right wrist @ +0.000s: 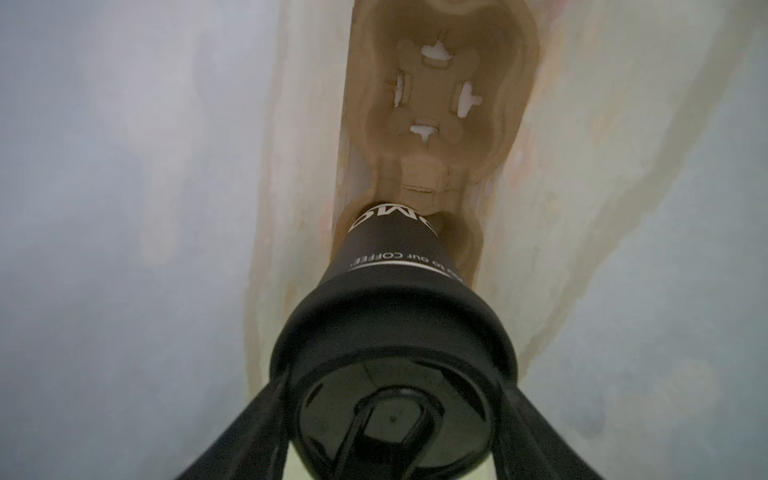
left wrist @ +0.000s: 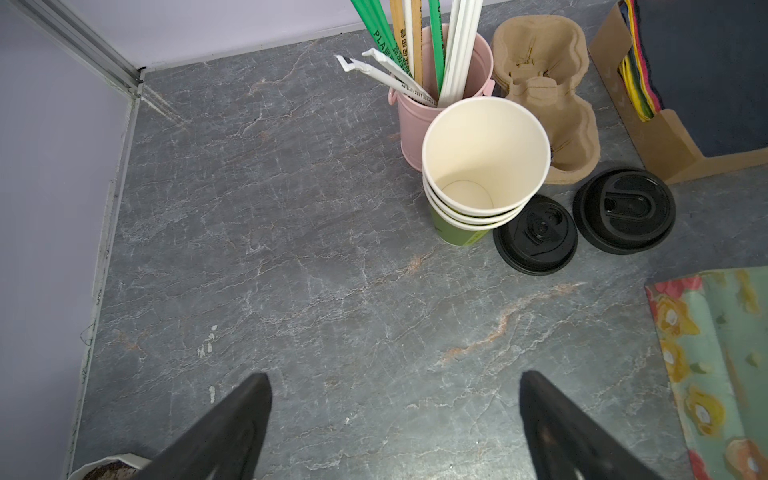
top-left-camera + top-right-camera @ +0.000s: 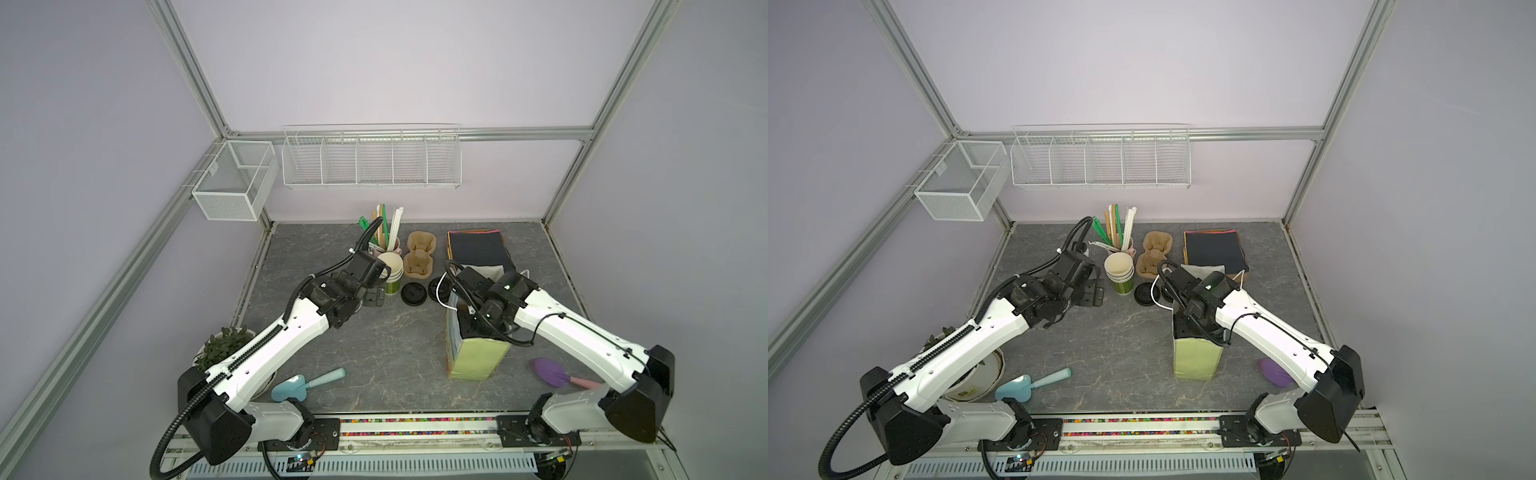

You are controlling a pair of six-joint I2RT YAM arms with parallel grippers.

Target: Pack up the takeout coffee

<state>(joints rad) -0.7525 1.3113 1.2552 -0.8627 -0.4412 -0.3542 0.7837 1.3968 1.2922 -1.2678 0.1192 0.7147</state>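
Reaching into bag (image 3: 478, 357), right pincer (image 1: 395, 378), hidden fr. above, clamps coffee cup (image 1: 390, 249); left pincer (image 2: 395, 378) apart.

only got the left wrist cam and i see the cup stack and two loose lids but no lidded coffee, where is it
Observer: The right wrist view shows the lidded cup between the fingers of the right gripper, which press on both sides of its lid. Both top views show that arm reaching down into the open top of the upright bag.
Operator: ok whats under the cup in there
Observer: A cardboard cup carrier lies at the bottom of the bag. The cup's base is at the mouth of one pocket, and I cannot tell whether it is seated. The other pocket is empty.
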